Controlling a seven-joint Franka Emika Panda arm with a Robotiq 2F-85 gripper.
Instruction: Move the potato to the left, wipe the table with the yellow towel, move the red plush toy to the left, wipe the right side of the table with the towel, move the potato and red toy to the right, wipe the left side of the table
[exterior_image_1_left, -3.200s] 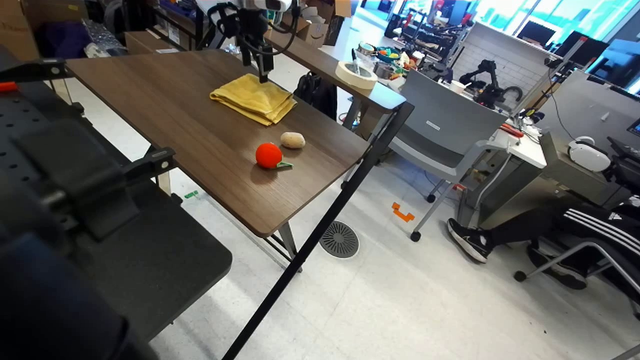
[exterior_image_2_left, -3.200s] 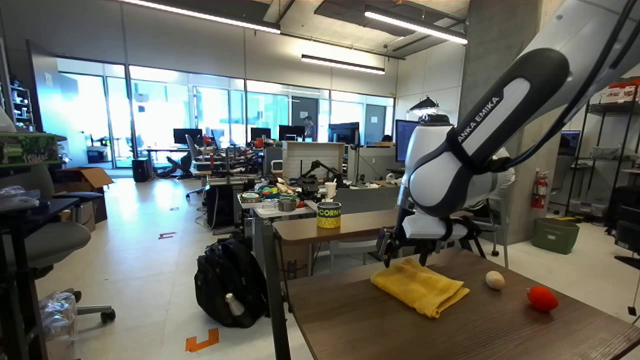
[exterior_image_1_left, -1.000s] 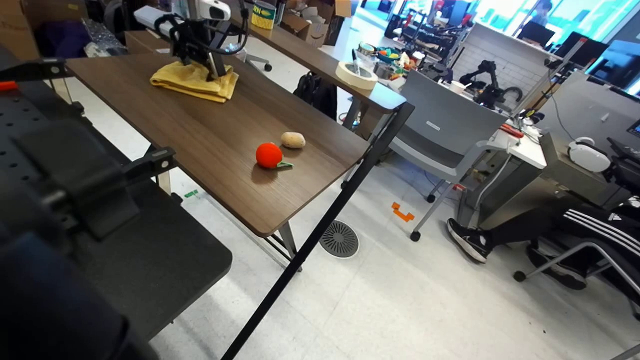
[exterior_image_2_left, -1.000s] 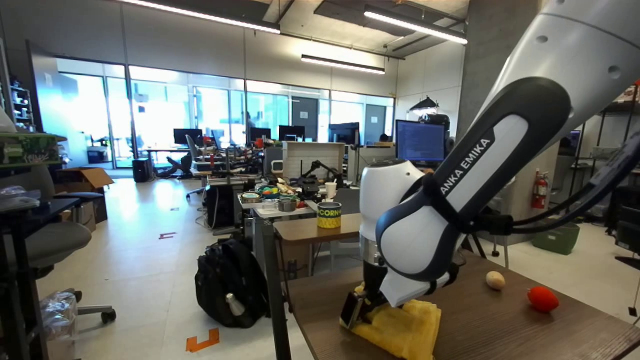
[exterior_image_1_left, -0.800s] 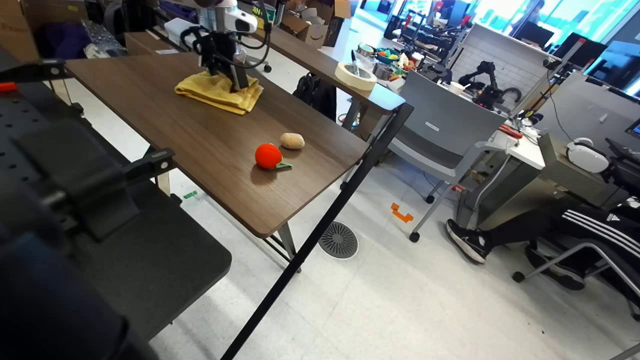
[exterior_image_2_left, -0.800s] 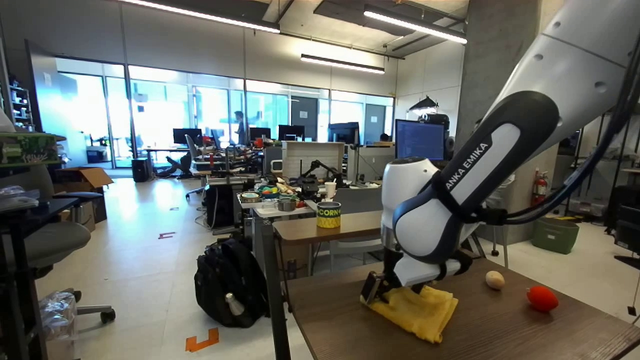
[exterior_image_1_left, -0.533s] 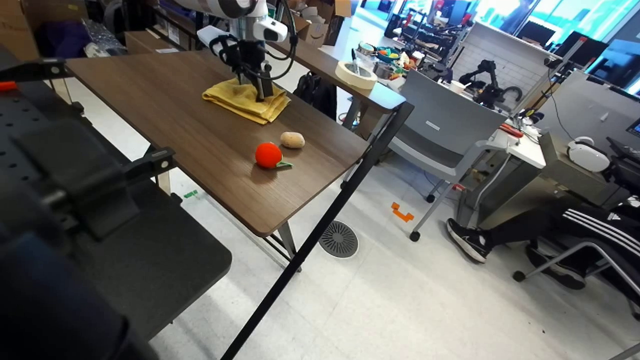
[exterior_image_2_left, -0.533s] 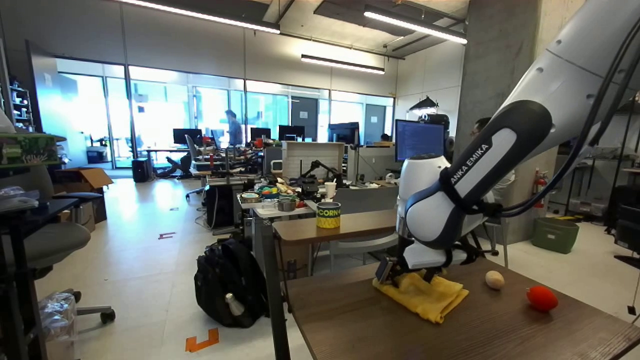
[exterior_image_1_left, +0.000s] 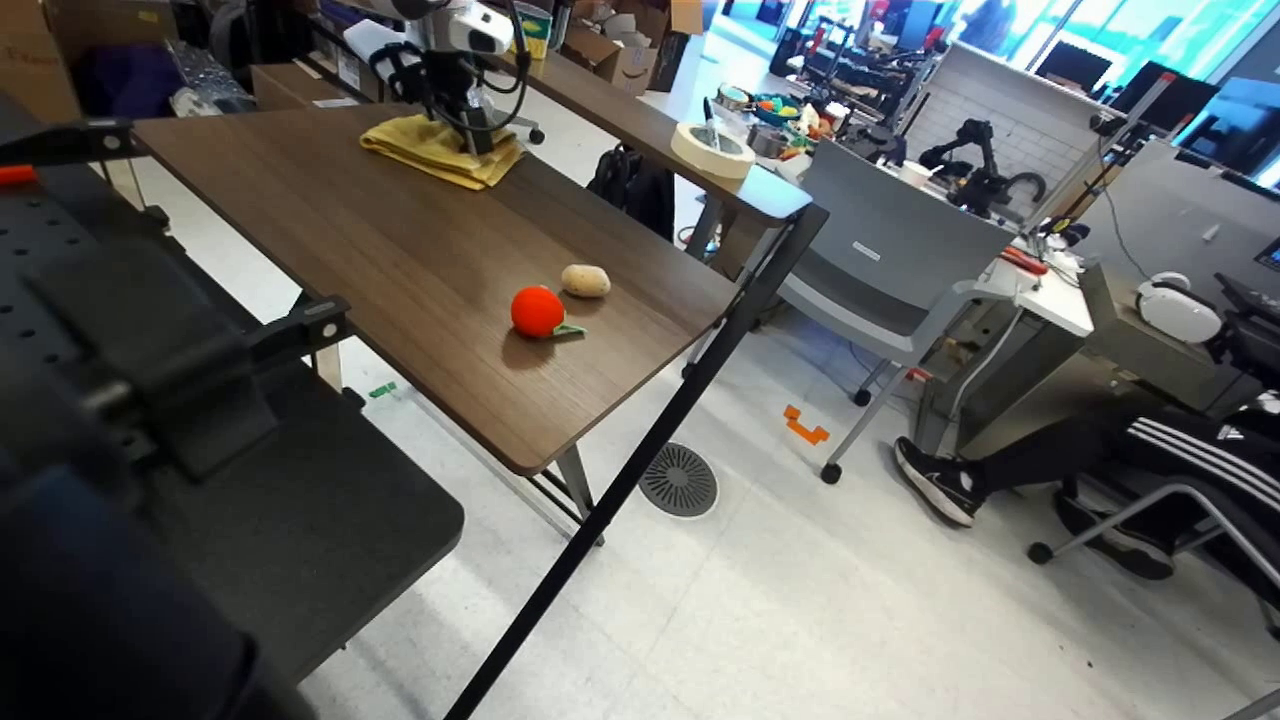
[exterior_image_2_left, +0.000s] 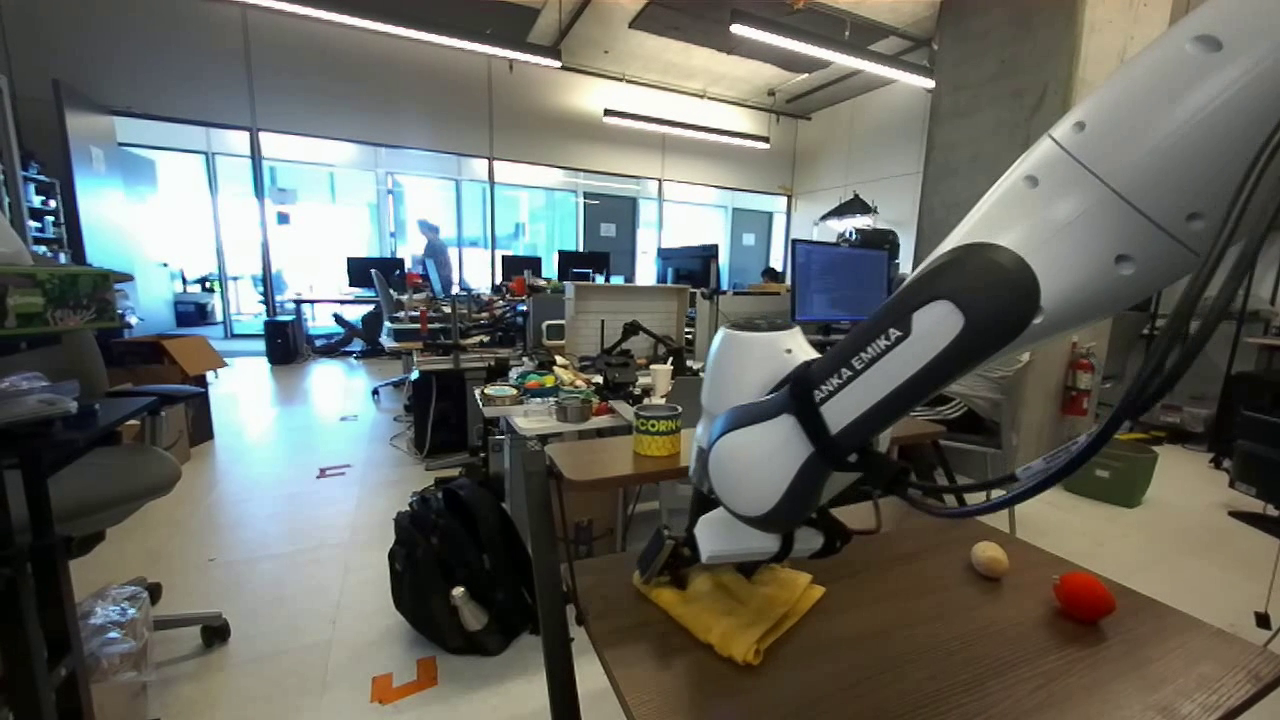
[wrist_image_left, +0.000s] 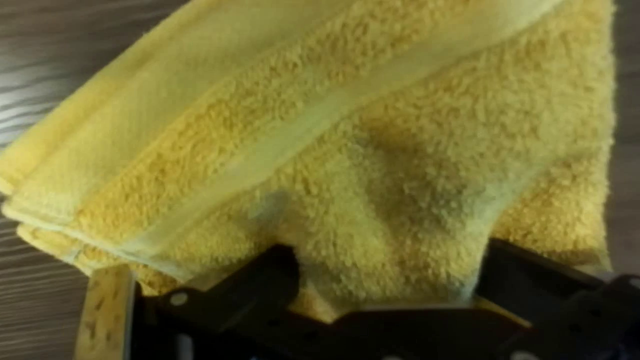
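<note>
Jaws wide apart, towel (wrist_image_left: 320, 145) humped up between them.

Wrist view: gripper (wrist_image_left: 390, 250) comes in from the bottom, dark fingers (wrist_image_left: 270, 270) down on the towel. Towel is folded in layers and fills most of the frame, with a deep shaded dip ahead of the fingers. Table (wrist_image_left: 40, 60) shows past it on both sides. Blurry up close; can't tell how hard the tips press.

In an exterior view, towel lies toward the far end of the table, gripper on top of it. Potato (exterior_image_1_left: 585, 281) and toy (exterior_image_1_left: 537, 311) sit well apart from the towel, nearer the camera and close beside each other. Toy is red and round, green piece (exterior_image_1_left: 569, 330) next to it. Shelf (exterior_image_1_left: 620, 115) runs along the table's long side, tape roll (exterior_image_1_left: 735, 163) on it, pen (exterior_image_1_left: 709, 120) sticking up out of the hole. Chair (exterior_image_1_left: 885, 240) beyond the shelf, grey. Someone's leg (exterior_image_1_left: 1060, 455) at far right, black with white stripes.

In an exterior view, arm (exterior_image_2_left: 900, 345) reaches in from the upper right, gripper on the towel's upper-left part as seen here. Potato and toy lie right of the towel, small gap between them. Corn can (exterior_image_2_left: 657, 432) on the shelf. Backpack (exterior_image_2_left: 450, 560) on the floor (exterior_image_2_left: 300, 560) beside the table, bottle (exterior_image_2_left: 468, 608) at its front. Bin (exterior_image_2_left: 1110, 472) and extinguisher (exterior_image_2_left: 1080, 380) further back, person (exterior_image_2_left: 436, 258) standing far off.
</note>
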